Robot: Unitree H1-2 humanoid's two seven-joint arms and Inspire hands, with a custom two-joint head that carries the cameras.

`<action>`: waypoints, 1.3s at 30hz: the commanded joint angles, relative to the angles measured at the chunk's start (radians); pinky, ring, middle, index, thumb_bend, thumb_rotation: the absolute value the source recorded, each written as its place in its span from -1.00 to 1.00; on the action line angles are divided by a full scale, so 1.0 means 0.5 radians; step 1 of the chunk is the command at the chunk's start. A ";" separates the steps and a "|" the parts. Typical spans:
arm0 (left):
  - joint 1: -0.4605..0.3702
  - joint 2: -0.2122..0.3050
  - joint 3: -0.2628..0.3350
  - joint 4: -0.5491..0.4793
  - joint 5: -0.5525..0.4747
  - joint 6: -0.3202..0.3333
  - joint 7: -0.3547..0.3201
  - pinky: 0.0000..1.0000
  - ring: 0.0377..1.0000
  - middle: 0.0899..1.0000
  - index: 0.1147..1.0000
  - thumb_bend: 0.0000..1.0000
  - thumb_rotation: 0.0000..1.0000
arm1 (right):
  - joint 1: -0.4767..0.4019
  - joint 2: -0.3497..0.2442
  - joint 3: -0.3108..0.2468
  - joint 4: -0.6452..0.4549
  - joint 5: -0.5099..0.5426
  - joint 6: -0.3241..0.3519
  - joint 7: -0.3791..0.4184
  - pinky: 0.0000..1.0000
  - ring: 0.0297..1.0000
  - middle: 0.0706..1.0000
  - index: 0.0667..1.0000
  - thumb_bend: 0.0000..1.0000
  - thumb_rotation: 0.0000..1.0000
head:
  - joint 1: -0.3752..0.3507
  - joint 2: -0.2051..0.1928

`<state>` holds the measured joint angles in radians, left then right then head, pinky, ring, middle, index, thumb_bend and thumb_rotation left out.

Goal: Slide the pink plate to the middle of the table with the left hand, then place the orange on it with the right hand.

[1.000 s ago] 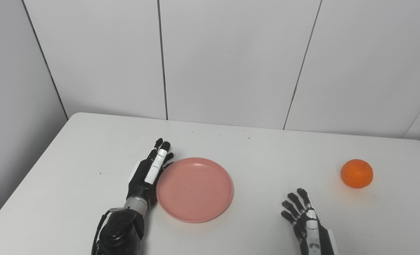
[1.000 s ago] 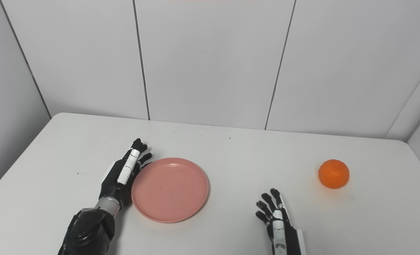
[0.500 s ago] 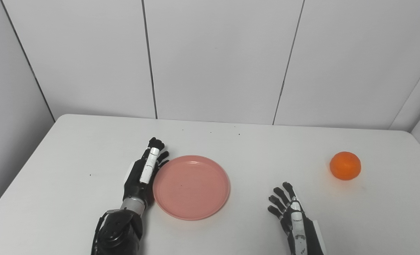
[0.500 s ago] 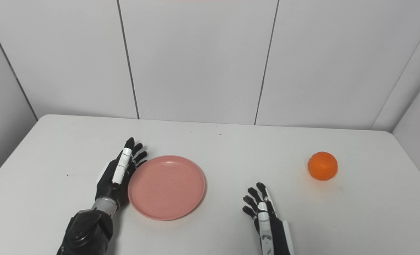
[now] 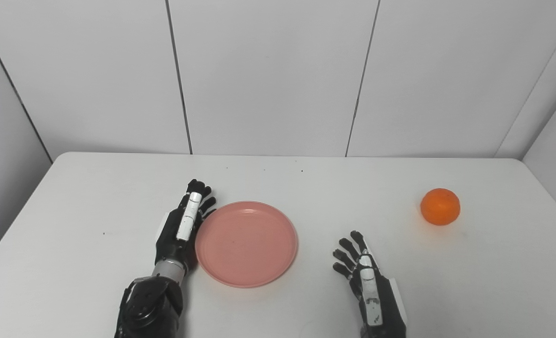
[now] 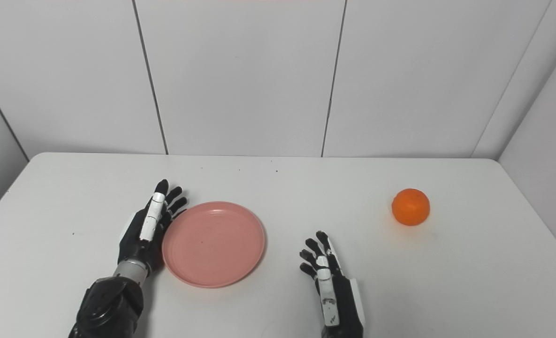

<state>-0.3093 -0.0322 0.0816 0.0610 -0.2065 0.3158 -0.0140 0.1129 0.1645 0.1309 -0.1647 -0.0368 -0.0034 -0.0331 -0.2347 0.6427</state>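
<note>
Where the desk (image 5: 95, 197) spreads out white and bare-looking, a pink plate (image 5: 247, 243) lies flat on it, a little left of the middle and toward the near side. The plate is round, so it has no long axis and points no particular way; its shallow rim faces up and its well holds nothing. The left hand (image 5: 182, 226) stands on edge right against the plate's left rim, fingers fairly straight and fanned apart, reaching away from the robot toward the back wall (image 5: 268, 75); it is released and grasps nothing, and whether the palm actually presses the rim or only sits just beside it cannot be told. The right hand (image 5: 365, 277) rests low over the near part of the desk, to the right of the plate and apart from it, its fingers spread and slightly curled, likewise released and holding nothing. The orange (image 5: 440, 206) sits on the desk well to the right, nearer the far right corner, clear of both hands and well apart from the plate. It too is round and shows no direction. The desk top is matt white with a few tiny dark specks near its far edge. Behind it rise pale grey wall panels split by thin dark seams, with side walls closing in at left and right.
</note>
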 commanded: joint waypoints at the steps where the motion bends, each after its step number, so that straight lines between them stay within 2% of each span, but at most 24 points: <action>1: -0.095 -0.029 -0.023 -0.011 -0.016 -0.003 -0.022 0.83 0.86 0.90 1.00 0.68 0.52 | -0.028 0.032 0.018 0.009 -0.008 0.030 -0.007 0.66 0.69 0.77 0.88 0.47 1.00 | -0.005 0.003; 4: -0.113 -0.023 -0.051 -0.013 0.020 0.004 -0.007 0.74 0.82 0.87 1.00 0.65 0.57 | -0.039 0.034 0.023 0.014 -0.015 0.032 -0.009 0.67 0.69 0.77 0.88 0.45 1.00 | -0.007 0.006; 8: -0.135 -0.044 -0.051 -0.017 0.023 0.024 0.018 0.75 0.79 0.80 1.00 0.65 0.55 | -0.046 0.041 0.024 0.014 -0.013 0.041 -0.013 0.65 0.69 0.77 0.88 0.44 1.00 | -0.022 0.008; 20: -0.180 -0.098 -0.082 0.003 0.017 0.047 0.001 0.66 0.76 0.84 1.00 0.76 0.53 | -0.051 0.040 0.027 0.020 -0.011 0.040 -0.022 0.68 0.70 0.78 0.89 0.42 1.00 | -0.010 0.006; 27: -0.178 -0.114 -0.092 -0.006 0.008 0.063 -0.008 0.69 0.77 0.83 1.00 0.79 0.52 | -0.034 0.059 0.048 0.024 -0.031 0.013 -0.040 0.66 0.68 0.77 0.88 0.41 1.00 | -0.112 -0.014; 30: -0.180 -0.121 -0.096 -0.003 0.006 0.063 -0.012 0.71 0.78 0.84 1.00 0.74 0.53 | -0.030 0.076 0.046 0.025 -0.035 0.010 -0.054 0.66 0.68 0.78 0.89 0.40 1.00 | -0.112 -0.014; 34: -0.175 -0.125 -0.101 -0.010 -0.003 0.070 -0.025 0.76 0.80 0.81 1.00 0.69 0.54 | -0.026 0.089 0.058 0.039 -0.137 -0.010 -0.111 0.67 0.68 0.78 0.91 0.38 1.00 | -0.182 -0.023; 39: -0.166 -0.124 -0.105 -0.004 0.002 0.067 -0.035 0.78 0.82 0.83 1.00 0.65 0.57 | -0.014 0.115 0.065 0.019 -0.197 0.013 -0.174 0.72 0.71 0.75 0.88 0.33 1.00 | -0.166 -0.015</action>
<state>-0.3517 -0.0840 0.0342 0.0841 -0.1951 0.3604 -0.0166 0.0970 0.1870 0.1591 -0.1470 -0.1296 -0.0035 -0.1050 -0.3191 0.6366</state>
